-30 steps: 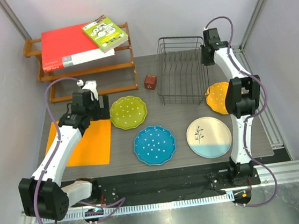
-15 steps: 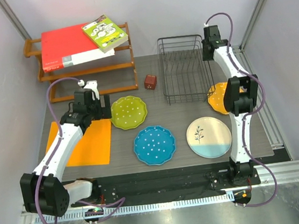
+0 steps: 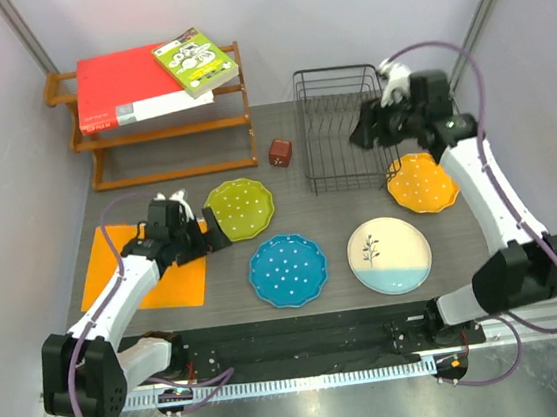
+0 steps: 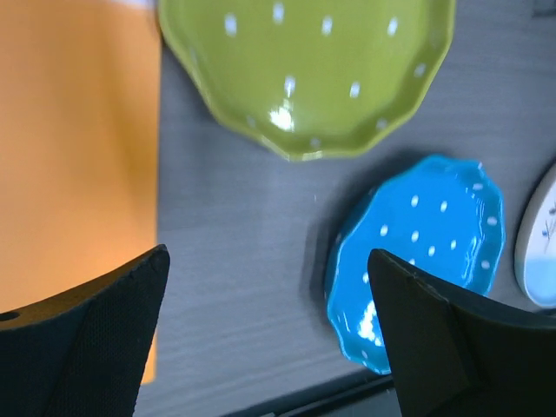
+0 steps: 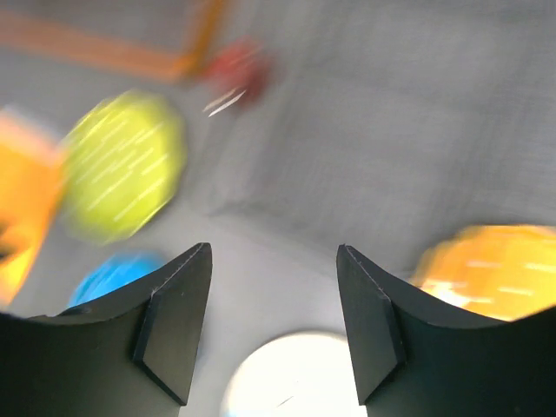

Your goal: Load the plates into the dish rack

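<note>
Four plates lie flat on the table: lime green (image 3: 239,209), blue (image 3: 288,270), cream with a sprig (image 3: 390,255) and orange-yellow (image 3: 421,182). Behind them stands the empty black wire dish rack (image 3: 340,131). My left gripper (image 3: 204,235) hovers open at the green plate's near-left rim. In its wrist view the gripper (image 4: 269,330) frames bare table between the green plate (image 4: 308,69) and blue plate (image 4: 417,252). My right gripper (image 3: 362,130) hangs open over the rack's right side. Its own view is blurred, and the gripper (image 5: 274,252) holds nothing.
An orange mat (image 3: 145,269) lies under the left arm. A small red block (image 3: 279,153) sits left of the rack. A wooden shelf (image 3: 164,131) with books stands at the back left. Walls close in on both sides.
My right gripper has opened, let go of the rack's right rim and risen, its arm swinging out to the right. The left gripper has slid nearer along the green plate's left edge.
</note>
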